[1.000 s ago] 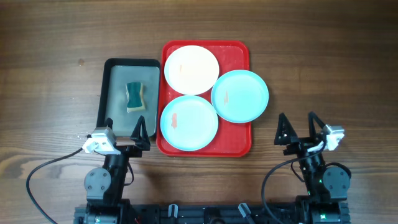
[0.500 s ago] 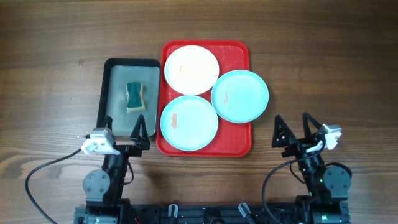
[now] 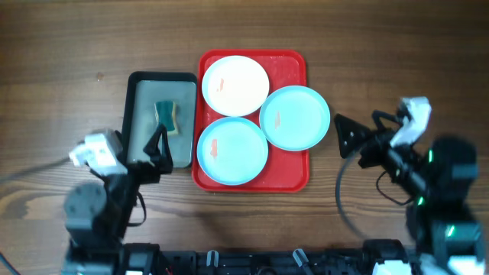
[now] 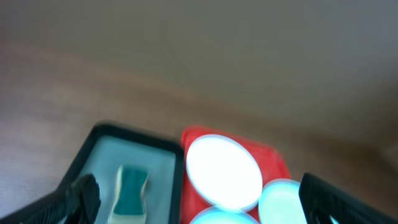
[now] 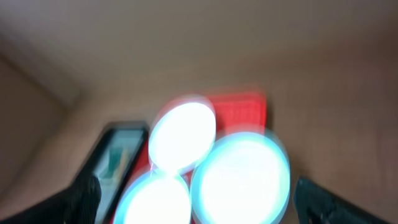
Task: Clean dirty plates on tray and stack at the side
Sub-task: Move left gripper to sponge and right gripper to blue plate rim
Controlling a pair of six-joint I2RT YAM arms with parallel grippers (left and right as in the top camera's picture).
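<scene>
Three plates lie on the red tray (image 3: 294,174) seen from above: a white plate (image 3: 234,85) and two turquoise plates (image 3: 232,150) (one overhangs the right rim). The left gripper (image 3: 157,150) and right gripper (image 3: 345,137) hover, jaws spread wide, holding nothing. Left wrist: a sponge (image 4: 132,190) in a dark tray (image 4: 134,135). Right wrist: the plates, badly blurred.

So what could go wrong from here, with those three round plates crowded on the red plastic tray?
The light turquoise round plate on the right hangs over the rim of the red plastic tray, so a nudge could tip it or slide it off onto the table. The plates also crowd together, touching or overlapping, so lifting the white round plate or the near turquoise plate may drag a neighbour along.
</scene>
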